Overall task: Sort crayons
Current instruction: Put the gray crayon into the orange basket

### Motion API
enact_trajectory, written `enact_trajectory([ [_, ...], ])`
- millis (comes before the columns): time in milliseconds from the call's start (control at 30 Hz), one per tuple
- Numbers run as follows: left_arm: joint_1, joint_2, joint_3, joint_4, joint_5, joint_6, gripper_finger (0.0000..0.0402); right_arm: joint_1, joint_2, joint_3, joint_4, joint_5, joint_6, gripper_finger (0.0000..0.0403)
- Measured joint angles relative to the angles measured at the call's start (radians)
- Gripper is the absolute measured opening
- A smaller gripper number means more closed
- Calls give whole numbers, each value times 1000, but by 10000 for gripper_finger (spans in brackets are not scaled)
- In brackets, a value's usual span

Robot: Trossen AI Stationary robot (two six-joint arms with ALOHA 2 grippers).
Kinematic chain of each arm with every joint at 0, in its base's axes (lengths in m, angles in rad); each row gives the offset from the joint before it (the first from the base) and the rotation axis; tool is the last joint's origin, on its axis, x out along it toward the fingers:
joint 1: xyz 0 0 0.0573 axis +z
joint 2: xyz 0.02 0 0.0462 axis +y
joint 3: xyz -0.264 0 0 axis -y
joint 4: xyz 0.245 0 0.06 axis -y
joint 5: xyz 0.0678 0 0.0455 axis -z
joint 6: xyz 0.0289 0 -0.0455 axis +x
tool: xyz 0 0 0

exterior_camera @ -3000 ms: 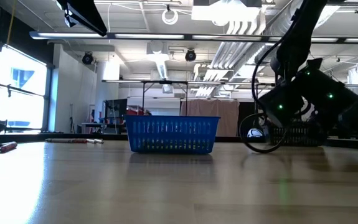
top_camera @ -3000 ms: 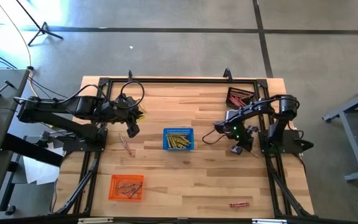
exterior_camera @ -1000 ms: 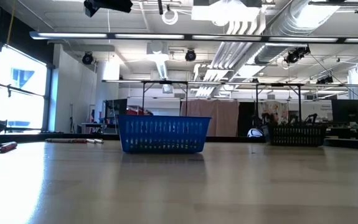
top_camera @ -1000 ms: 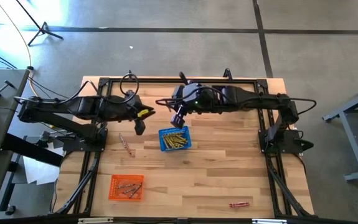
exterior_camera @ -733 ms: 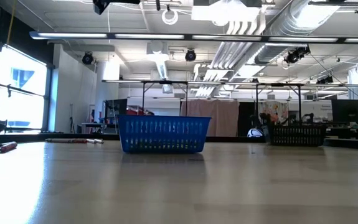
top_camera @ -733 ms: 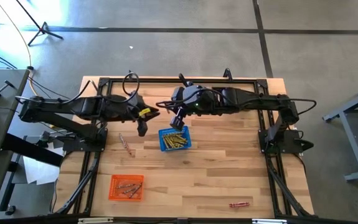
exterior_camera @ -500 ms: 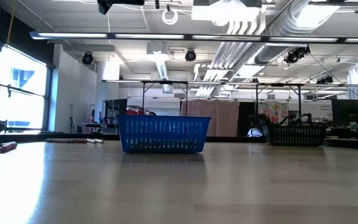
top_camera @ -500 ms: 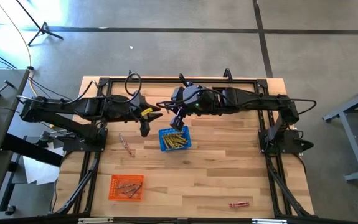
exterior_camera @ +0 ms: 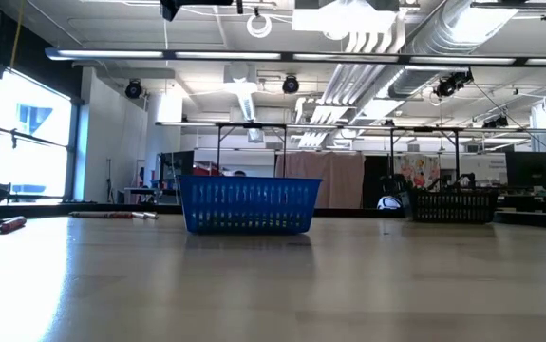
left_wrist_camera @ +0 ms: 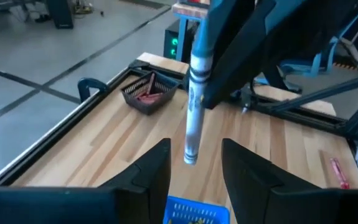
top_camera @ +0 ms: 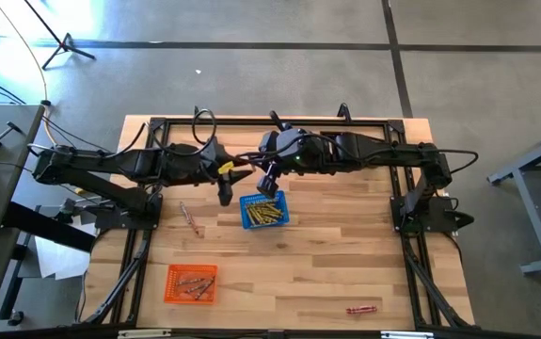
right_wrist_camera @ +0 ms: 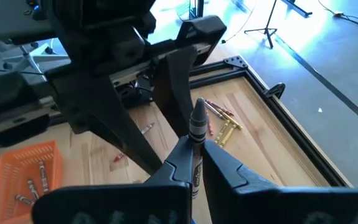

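Reaching in since before, the left claw (top_camera: 225, 196) gapes around the upright crayon (left_wrist_camera: 194, 102) pinched by the right claw (top_camera: 268, 181).

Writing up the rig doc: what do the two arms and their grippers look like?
Both arms are dark, near-black jointed links. The left arm carries looped black cables. The right arm also trails black cable. The left gripper and the right gripper each have two dark, flat, tapering fingers.
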Motion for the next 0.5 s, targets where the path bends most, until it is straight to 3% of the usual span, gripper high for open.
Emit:
enact_trajectory([
  [500,21,0,0,48,-18,0,138,0,0,0,71,-1,8,5],
])
